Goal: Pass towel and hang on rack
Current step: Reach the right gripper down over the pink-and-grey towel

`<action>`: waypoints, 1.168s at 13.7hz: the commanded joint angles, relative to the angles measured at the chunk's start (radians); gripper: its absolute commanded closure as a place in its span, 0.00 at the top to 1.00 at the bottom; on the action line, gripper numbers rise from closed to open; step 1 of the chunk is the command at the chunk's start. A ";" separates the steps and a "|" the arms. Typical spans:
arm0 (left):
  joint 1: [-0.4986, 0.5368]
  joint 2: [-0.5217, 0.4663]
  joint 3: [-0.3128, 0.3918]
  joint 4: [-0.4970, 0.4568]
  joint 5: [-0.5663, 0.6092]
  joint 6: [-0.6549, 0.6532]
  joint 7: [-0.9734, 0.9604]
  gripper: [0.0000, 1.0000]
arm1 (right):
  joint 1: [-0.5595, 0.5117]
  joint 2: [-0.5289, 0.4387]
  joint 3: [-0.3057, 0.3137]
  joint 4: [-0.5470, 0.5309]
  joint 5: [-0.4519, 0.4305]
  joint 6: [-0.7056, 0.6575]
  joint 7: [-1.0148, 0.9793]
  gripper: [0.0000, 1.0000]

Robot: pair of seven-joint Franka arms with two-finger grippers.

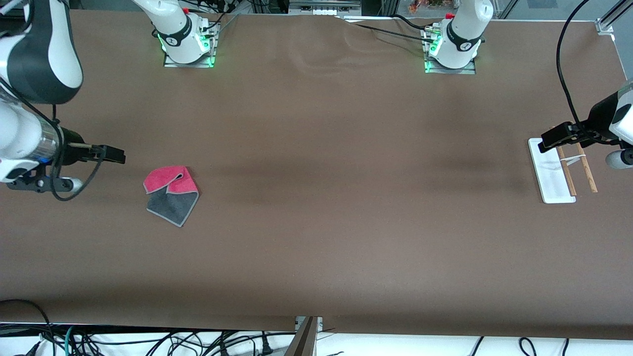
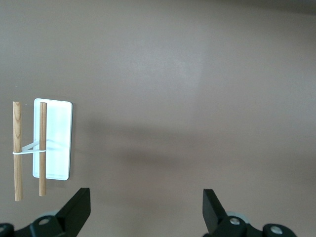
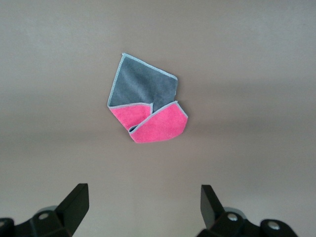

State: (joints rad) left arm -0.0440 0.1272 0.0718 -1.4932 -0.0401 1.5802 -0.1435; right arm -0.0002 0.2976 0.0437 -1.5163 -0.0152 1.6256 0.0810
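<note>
Pink-grey towel folded, lower left of frame; rack far right.
Right gripper and left gripper both spread; recommended: descend squarely, pinch raised fold.

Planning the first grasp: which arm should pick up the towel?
Right. The right pincer hangs open close beside the towel, which lies untouched at that arm's end of the table. The left pincer, also open, is over the rack at the table's left-arm end.

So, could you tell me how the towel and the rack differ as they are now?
The towel is soft, folded, pink-red and grey; the rack is rigid, a white base with wooden rods. The towel lies toward the right arm's end, the rack toward the left arm's. Both sit on the table, ungripped.
</note>
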 commanded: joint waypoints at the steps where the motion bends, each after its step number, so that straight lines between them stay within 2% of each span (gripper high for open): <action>1: -0.002 0.012 0.000 0.025 0.020 -0.017 0.019 1.00 | 0.012 0.046 0.002 0.018 -0.003 0.022 -0.001 1.00; 14: -0.001 0.011 0.000 0.025 0.022 -0.017 0.021 1.00 | 0.054 0.288 -0.001 0.002 -0.005 0.226 -0.003 1.00; 16: 0.007 0.011 0.000 0.027 0.023 -0.017 0.024 1.00 | 0.051 0.293 -0.007 -0.015 -0.011 0.249 -0.003 1.00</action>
State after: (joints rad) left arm -0.0430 0.1279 0.0722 -1.4931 -0.0401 1.5802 -0.1435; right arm 0.0576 0.5885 0.0381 -1.5199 -0.0155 1.8505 0.0822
